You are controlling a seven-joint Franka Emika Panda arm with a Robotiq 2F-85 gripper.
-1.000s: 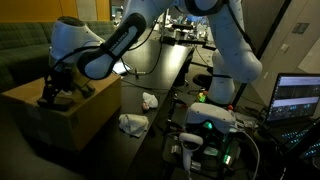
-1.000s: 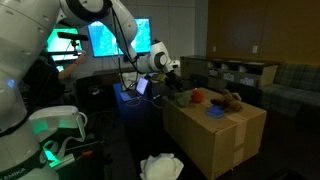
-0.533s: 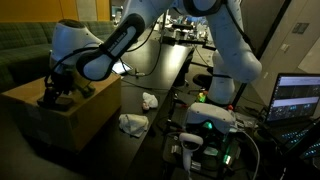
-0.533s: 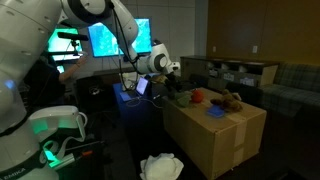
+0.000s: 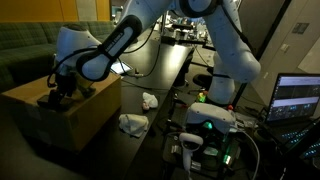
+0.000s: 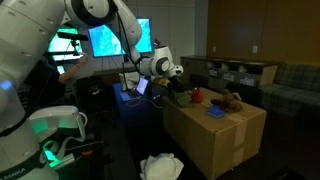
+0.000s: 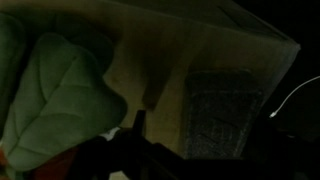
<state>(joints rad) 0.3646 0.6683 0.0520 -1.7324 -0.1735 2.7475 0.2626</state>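
Jaws spread above the cardboard box [image 5: 82,112], beside green toy [image 7: 55,95]; rectangular patch [image 7: 220,115] too dim to read.

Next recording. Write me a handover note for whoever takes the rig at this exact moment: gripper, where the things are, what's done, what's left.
Gripper: open, holding nothing, low over the robot's end of the cardboard box.
Things: green plush lies on the box top just under the gripper. The red toy is beside it; the brown plush and blue piece are farther along.
Done: gripper is above the green plush.
Left: no grasp made yet; the toys lie on the box.
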